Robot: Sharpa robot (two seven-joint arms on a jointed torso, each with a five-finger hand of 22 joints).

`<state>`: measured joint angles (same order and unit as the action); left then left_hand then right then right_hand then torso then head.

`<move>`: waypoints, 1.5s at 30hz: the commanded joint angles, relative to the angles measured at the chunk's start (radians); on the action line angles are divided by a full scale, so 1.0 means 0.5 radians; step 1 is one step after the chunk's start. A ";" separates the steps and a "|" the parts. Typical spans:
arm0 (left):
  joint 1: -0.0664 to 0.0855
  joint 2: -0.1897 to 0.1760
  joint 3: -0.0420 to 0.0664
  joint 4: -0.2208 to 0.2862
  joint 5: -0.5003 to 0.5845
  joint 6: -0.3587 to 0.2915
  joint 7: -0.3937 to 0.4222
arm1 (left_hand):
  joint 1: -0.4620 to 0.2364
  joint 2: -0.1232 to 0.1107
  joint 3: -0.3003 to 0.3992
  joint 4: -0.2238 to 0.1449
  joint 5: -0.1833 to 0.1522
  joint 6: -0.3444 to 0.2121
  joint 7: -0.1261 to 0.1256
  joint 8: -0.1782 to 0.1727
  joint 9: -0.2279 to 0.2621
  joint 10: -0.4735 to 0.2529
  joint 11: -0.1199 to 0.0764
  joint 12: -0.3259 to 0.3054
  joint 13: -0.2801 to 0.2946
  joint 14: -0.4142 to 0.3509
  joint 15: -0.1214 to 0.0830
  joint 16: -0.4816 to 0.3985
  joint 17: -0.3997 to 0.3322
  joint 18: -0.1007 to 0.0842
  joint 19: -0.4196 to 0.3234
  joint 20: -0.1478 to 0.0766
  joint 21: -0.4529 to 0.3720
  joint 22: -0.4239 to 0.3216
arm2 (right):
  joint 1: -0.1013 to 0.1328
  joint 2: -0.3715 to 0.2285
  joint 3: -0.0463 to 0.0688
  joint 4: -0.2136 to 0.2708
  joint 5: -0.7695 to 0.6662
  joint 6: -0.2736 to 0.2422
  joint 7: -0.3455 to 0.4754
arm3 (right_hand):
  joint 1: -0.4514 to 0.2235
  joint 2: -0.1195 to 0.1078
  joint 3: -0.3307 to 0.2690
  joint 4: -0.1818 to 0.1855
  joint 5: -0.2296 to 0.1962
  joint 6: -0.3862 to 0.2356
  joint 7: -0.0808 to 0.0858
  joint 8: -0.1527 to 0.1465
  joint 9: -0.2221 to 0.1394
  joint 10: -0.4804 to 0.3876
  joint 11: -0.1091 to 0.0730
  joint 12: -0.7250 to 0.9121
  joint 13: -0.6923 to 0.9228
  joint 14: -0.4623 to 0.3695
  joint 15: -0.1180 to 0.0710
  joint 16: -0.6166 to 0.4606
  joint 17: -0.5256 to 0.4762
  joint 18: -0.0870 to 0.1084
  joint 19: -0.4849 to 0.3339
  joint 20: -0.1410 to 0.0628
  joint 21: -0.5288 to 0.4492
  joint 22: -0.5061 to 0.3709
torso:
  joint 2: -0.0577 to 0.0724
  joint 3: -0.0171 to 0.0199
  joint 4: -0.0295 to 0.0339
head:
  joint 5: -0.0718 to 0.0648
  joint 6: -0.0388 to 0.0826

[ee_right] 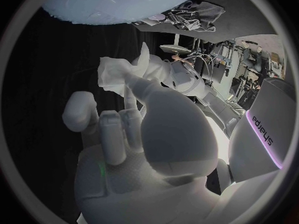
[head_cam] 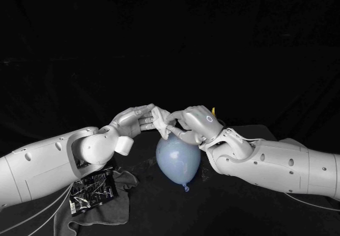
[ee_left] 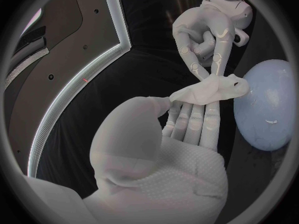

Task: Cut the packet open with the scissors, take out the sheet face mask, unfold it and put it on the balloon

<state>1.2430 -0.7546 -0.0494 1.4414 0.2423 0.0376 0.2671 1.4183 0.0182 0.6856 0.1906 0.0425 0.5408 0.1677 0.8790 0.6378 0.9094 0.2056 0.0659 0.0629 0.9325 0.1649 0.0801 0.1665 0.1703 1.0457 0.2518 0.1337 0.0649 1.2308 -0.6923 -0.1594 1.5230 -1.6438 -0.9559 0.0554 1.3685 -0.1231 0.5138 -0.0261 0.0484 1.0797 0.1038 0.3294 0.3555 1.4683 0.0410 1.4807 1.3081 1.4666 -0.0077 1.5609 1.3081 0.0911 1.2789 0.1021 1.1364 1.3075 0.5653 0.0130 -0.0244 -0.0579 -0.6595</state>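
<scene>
Nearest, under the left arm, the packet (head_cam: 91,191) lies on a grey cloth (head_cam: 124,209). Mid-table lies the balloon (head_cam: 178,158), with bare table (head_cam: 212,216) beside it. Above its far end, the left hand (head_cam: 134,121) and right hand (head_cam: 195,124) together pinch the crumpled sheet mask (head_cam: 163,120).

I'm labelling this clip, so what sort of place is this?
Probably a robotics lab test bench: a black table, a balloon standing in for a face, and the left hand and right hand holding a sheet face mask near it.
</scene>
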 commanded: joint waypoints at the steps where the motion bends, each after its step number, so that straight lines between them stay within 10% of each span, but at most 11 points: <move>1: 0.005 0.003 0.005 -0.002 0.021 0.027 0.022 | 0.018 -0.002 0.010 0.001 0.012 -0.009 0.110 0.011 0.050 -0.002 -0.005 0.002 0.002 0.012 -0.006 -0.008 0.000 0.029 0.009 -0.006 -0.011 -0.002 | -0.002 -0.009 -0.001 0.012 -0.019 -0.112 0.053 | 0.004 0.024 0.009 0.008 0.000 0.009 0.002 0.006 -0.001 0.097 -0.018 0.005 0.390 0.182 -0.020 0.007 0.479 0.015 0.007 -0.008 0.008 0.267 | 0.000 -0.0003 0.001 | 0.001 0.000; 13: 0.005 0.001 0.005 -0.010 0.021 0.025 0.021 | 0.023 -0.003 0.013 -0.001 0.012 -0.012 0.122 0.016 0.053 -0.002 -0.006 0.003 0.002 0.014 -0.007 -0.008 0.000 0.029 0.005 -0.006 -0.017 -0.003 | -0.002 -0.031 -0.001 0.025 0.002 -0.078 0.057 | -0.002 0.050 0.019 0.021 0.000 -0.013 -0.001 0.019 0.010 0.088 -0.022 -0.013 0.377 0.177 -0.026 0.004 0.471 0.014 0.007 -0.017 0.009 0.267 | 0.001 0.0002 0.001 | 0.003 0.000; 22: 0.005 0.001 0.005 -0.006 0.021 0.034 0.016 | 0.025 -0.004 0.014 -0.002 0.012 -0.013 0.125 0.018 0.055 -0.001 -0.006 0.003 0.002 0.014 -0.007 -0.008 0.000 0.029 0.004 -0.005 -0.019 -0.003 | -0.002 -0.021 -0.001 0.032 -0.020 -0.063 -0.018 | -0.030 0.159 0.103 0.078 0.000 -0.043 -0.016 0.081 0.060 0.142 -0.035 0.068 0.440 0.208 -0.038 0.020 0.525 -0.005 0.065 -0.030 0.091 0.292 | 0.002 -0.0006 0.004 | 0.001 -0.004; 45: 0.006 0.000 0.005 -0.079 0.014 -0.033 0.053 | 0.026 -0.009 0.019 0.005 0.011 -0.008 0.132 0.034 0.063 0.020 -0.007 0.011 0.004 0.023 -0.005 -0.005 0.001 0.027 -0.018 0.000 -0.041 -0.004 | -0.002 -0.191 0.000 0.204 0.007 0.018 -0.051 | -0.080 0.142 0.163 0.056 0.000 -0.064 -0.037 0.178 0.174 0.171 -0.055 0.117 0.479 0.208 -0.056 0.020 0.525 -0.017 0.106 -0.047 0.154 0.309 | 0.000 0.0015 -0.002 | 0.016 -0.014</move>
<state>1.2440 -0.7561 -0.0487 1.4043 0.2458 0.0288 0.2718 1.4197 0.0116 0.6888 0.1932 0.0418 0.5374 0.1715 0.8912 0.6389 0.9133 0.2017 0.0659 0.0639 0.9350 0.1624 0.0801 0.1666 0.1687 1.0454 0.2519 0.1180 0.0640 1.2296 -0.7853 -0.1600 1.6187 -1.6387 -0.9551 0.0337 1.3377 -0.0514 0.5881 0.0014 0.0463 1.0487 0.0872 0.3761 0.3861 1.4684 0.0197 1.5356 1.3080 1.4666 -0.0289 1.5664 1.3081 0.0904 1.3236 0.0791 1.2102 1.3075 0.5651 0.0140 -0.0248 -0.0500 -0.6660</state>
